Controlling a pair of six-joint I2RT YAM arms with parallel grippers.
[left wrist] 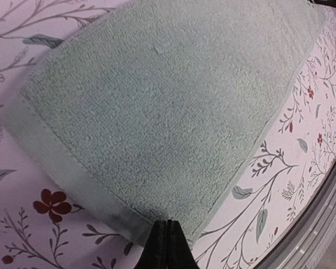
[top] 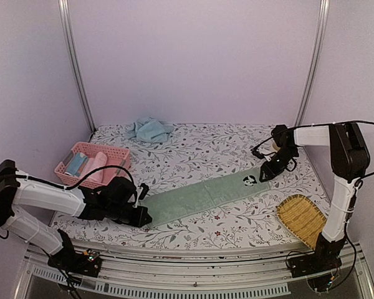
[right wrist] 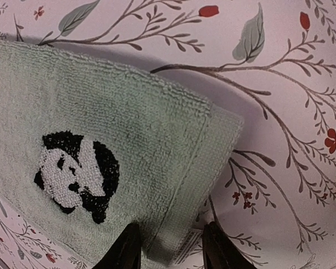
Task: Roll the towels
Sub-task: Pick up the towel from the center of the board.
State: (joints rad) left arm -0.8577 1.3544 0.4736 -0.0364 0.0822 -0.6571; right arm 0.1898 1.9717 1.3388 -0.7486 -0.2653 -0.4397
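Observation:
The pale green towel lies stretched out as a long strip across the flowered table, with a panda patch near its right end. My left gripper is at the strip's left end, shut and empty just over the towel's hem next to a corner; its tips are pressed together. My right gripper is at the right end, open, its fingers standing on either side of the towel's corner and label. A light blue towel lies crumpled at the back of the table.
A pink lattice basket holding rolled cloths stands at the left, just behind my left arm. A woven bamboo tray lies at the front right beside the right arm's base. Metal frame posts rise at both back corners.

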